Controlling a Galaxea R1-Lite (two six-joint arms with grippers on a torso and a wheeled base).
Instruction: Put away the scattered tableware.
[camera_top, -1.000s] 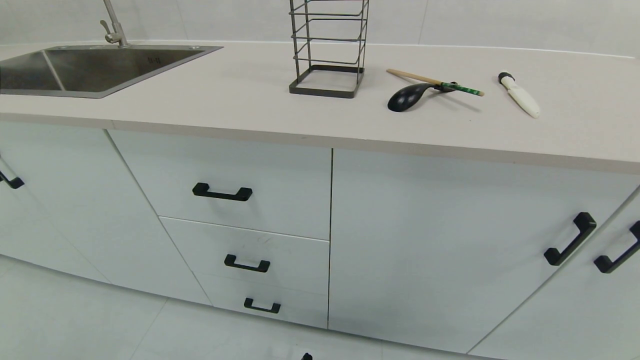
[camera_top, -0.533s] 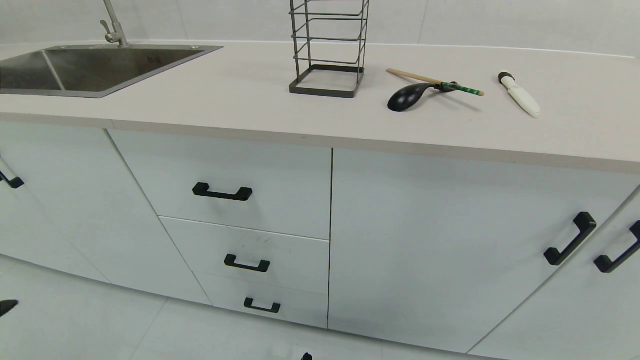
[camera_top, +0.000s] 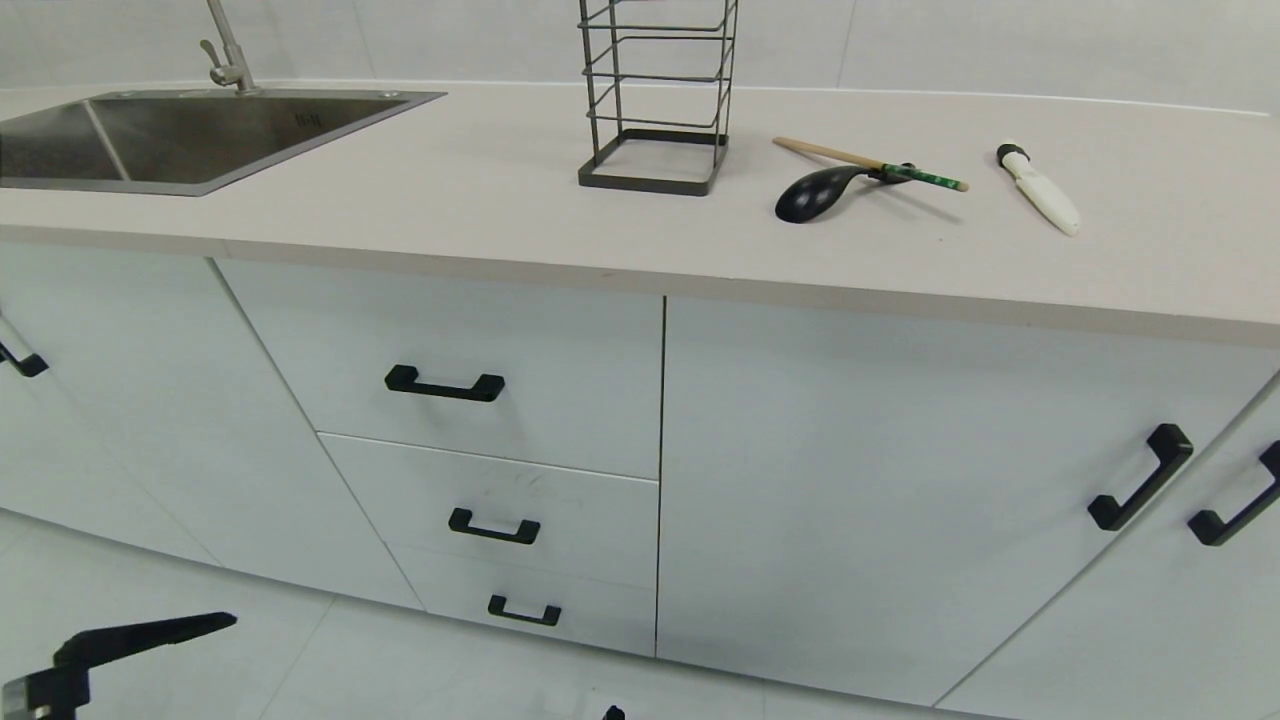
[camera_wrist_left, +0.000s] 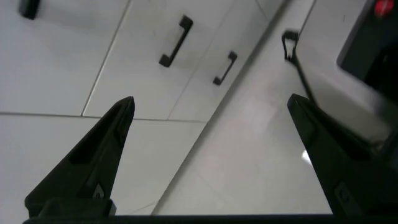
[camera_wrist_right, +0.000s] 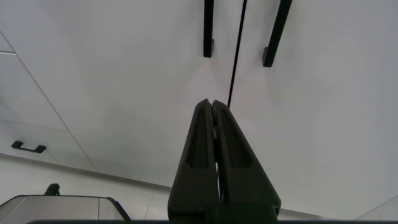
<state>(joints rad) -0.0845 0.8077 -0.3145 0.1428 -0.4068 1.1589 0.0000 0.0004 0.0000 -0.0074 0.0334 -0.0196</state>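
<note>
1. On the worktop (camera_top: 450, 200), in its right half, the scattered tableware is laid out: a black spoon (camera_top: 815, 193), a wooden chopstick (camera_top: 870, 165) with a green end, and a white knife (camera_top: 1040, 188) with a black cap.
2. The chopstick is laid across the spoon's handle, touching it. Whether it is one stick or a close pair cannot be told.
3. The spoon's bowl is turned toward the front edge of the worktop.
4. The knife is set apart from both, nearer the right edge, with its black cap toward the back edge.
5. A dark wire rack (camera_top: 655, 100) is stood upright near the middle of the worktop, beside the spoon on the side away from the knife.
6. A steel sink (camera_top: 200, 130) is sunk into the back left corner, with a tap (camera_top: 228, 50) behind it.
7. Below the front edge, white drawers with black handles (camera_top: 445, 384) and cupboard doors are seen closed.
8. The left tool (camera_wrist_left: 211, 102) is held low above the floor, before the cupboards and well below the tableware. Its fingers are spread wide.
9. The right tool (camera_wrist_right: 213, 109) is pointed at a white cupboard front with black handles. Its fingers are pressed together.
</note>
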